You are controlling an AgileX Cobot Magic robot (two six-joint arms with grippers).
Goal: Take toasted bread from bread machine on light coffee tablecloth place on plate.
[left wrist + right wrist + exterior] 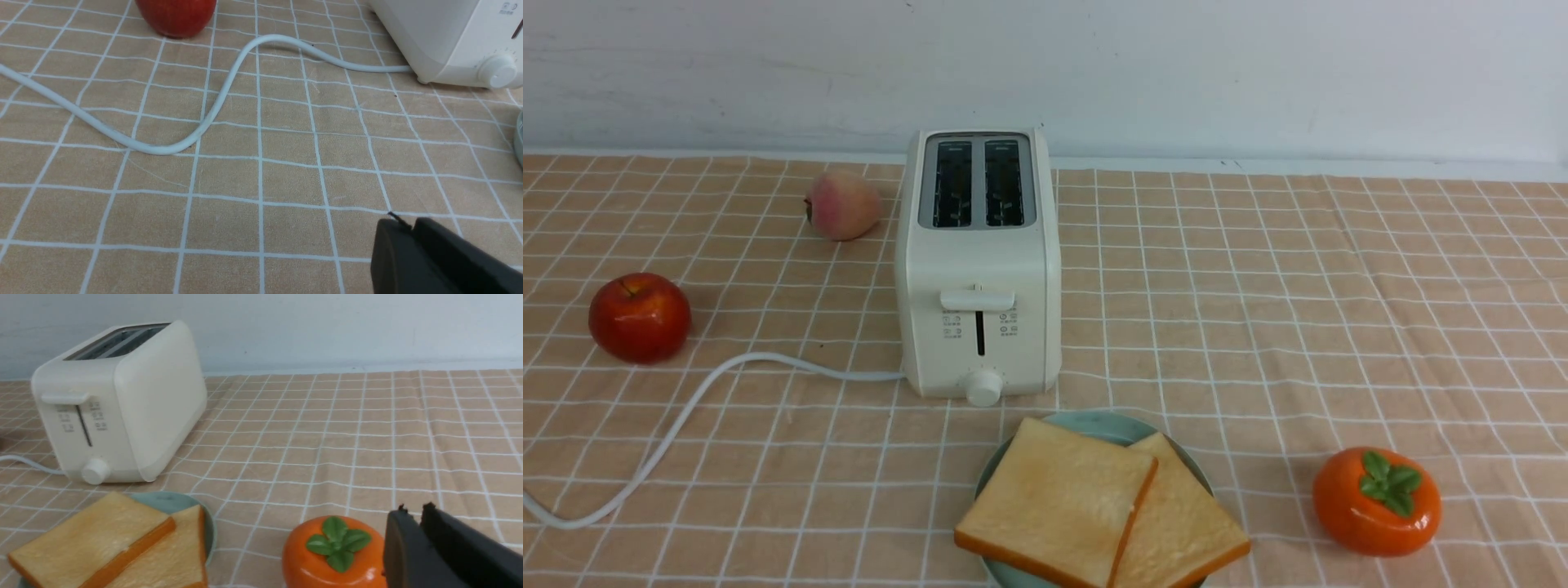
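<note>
Left to right: my left hand (410, 228) hangs over bare tablecloth (1258, 310), pinched closed, empty. Bread machine (978, 269) slots look empty; both toasted bread (1058, 498) slices overlap on the plate (1086, 425), so delivered. Right hand (421, 516) closed, empty, beside persimmon (333, 555).

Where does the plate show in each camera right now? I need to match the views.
Front: plate at bottom centre, before the toaster, under two toast slices.
Left wrist: only a rim sliver at the right edge.
Right wrist: bottom left, beside the toaster.
Shared landmark: the toaster's round knob.
</note>
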